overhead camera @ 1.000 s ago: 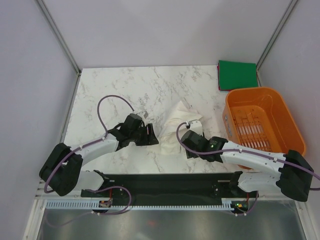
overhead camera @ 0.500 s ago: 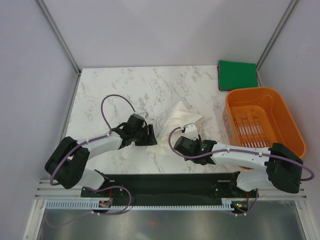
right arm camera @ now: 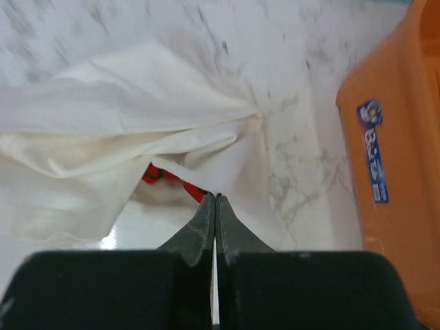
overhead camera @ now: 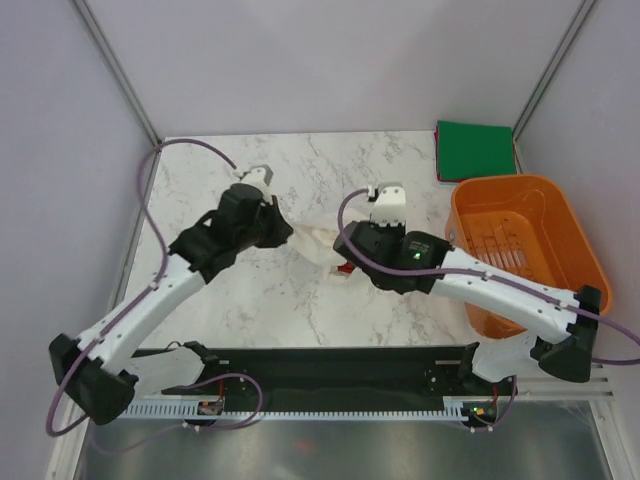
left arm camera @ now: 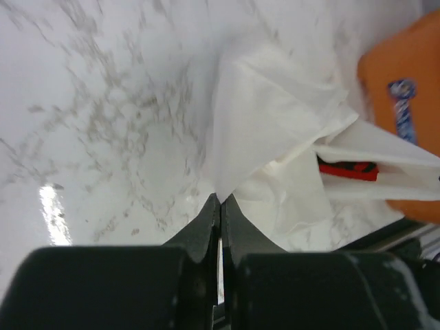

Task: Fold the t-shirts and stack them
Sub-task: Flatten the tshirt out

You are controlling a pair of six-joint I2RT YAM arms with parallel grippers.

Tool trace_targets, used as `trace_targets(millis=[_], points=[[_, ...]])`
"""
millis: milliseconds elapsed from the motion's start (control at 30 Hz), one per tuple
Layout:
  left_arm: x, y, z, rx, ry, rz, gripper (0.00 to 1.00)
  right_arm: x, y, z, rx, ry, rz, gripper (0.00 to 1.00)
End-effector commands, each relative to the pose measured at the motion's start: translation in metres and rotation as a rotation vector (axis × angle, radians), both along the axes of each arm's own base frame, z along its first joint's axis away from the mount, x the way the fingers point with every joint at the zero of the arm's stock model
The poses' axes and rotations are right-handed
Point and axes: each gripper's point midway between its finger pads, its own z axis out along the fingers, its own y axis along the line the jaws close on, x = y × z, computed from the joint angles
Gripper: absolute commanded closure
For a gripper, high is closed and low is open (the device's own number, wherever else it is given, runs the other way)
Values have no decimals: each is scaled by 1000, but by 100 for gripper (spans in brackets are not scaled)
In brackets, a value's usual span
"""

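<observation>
1. The left claw (left arm camera: 220,201) is pinched together on an edge of the white t-shirt (left arm camera: 275,117), its fingertips meeting on the cloth.
2. The right claw (right arm camera: 216,199) is likewise clamped on a fold of the same shirt, just beside its red print (right arm camera: 159,176).
3. The white t-shirt is bunched between the two claws over the middle of the counter (overhead camera: 330,170), with the left claw at its 9 o'clock side and the right claw at 3 o'clock.
4. The green t-shirt (overhead camera: 474,148) lies folded square at the counter's 1 o'clock corner, well apart from both claws.
5. The orange basket (overhead camera: 505,184) sits at the counter's 3 o'clock side, just beside the green t-shirt.
</observation>
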Motion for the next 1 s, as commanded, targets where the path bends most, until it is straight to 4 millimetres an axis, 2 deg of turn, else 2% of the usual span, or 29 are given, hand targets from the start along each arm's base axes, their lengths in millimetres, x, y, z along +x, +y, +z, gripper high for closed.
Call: trace_targets(millis=[0,33,100,133,200,267,300,367,400,433,467,500,567,600,633,667,700,733,767,800,867,900,967], points=[[-8,72,86,139,-187,198,98,5,-45,136,63,-255,-83,100],[-11,81,117,121,-243,225,98,4,-49,153,72,-274,-65,100],[-26,106,139,139,-280,285,98,3,-49,182,142,-320,-33,100],[-31,112,157,118,-312,301,98,0,-54,199,187,-349,-21,100],[-40,119,164,114,-320,306,98,1,-53,216,194,-390,21,100],[-47,124,164,113,-313,309,98,3,-54,221,140,-408,55,100],[-48,126,161,121,-309,317,98,8,-53,228,139,-436,49,100],[-44,136,142,187,-280,362,98,28,-46,223,83,-439,45,100],[-43,138,143,194,-284,374,98,35,-55,226,79,-451,11,100],[-41,139,130,218,-257,387,98,48,-42,217,82,-420,47,100],[-38,141,125,227,-245,404,98,59,-38,212,90,-404,59,100],[-36,142,117,239,-223,409,98,84,-40,199,78,-381,27,100],[-28,144,94,263,-166,426,98,108,-21,179,108,-327,95,100],[-27,138,85,241,-135,401,98,134,-14,164,105,-303,93,100],[-26,138,66,249,-92,391,98,145,4,152,128,-267,164,100],[-18,136,61,193,-85,387,98,162,10,145,138,-263,173,100],[-14,138,53,171,-76,388,98,184,29,123,128,-218,201,100],[-13,143,32,171,-35,393,98,195,44,112,136,-192,246,100],[-7,156,22,122,10,426,98,208,51,101,132,-175,259,100],[0,162,14,90,26,440,98,231,69,82,123,-148,276,100],[9,189,9,14,67,512,98,251,88,67,134,-123,325,100],[14,196,10,10,76,538,98,269,103,60,146,-125,348,100],[19,200,15,-13,74,579,98,289,116,49,166,-124,372,100]])
